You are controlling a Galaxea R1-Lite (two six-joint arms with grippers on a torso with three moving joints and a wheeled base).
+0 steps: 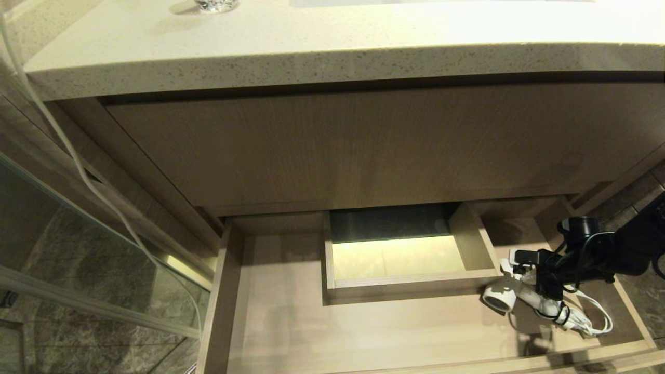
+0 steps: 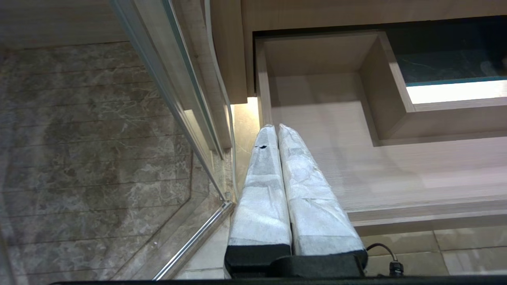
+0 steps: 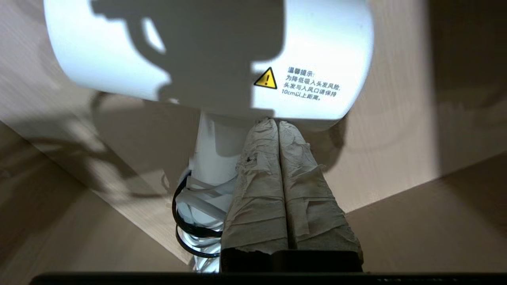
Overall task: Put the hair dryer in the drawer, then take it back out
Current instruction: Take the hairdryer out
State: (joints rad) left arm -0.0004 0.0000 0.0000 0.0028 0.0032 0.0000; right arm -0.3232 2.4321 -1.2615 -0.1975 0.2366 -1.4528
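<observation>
Dryer point(image 1: 519, 296) lies in the drawer point(image 1: 363, 332) at about 4 o'clock, long axis running 10 to 4. Right hand point(image 3: 277, 124) is pinched shut, empty, tips touching the barrel beside the handle; left hand point(image 2: 276, 128) also shut, parked farther off. Label: yellow warning triangle, Chinese text, "10cm".

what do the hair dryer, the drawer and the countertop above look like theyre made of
Hair dryer: likely smooth white plastic, faintly glossy, with a printed warning label on the barrel.
Drawer: light wood or wood-look laminate, matte, fine straight grain showing.
Countertop: cream stone or composite, smooth, scattered with small dark specks.
</observation>
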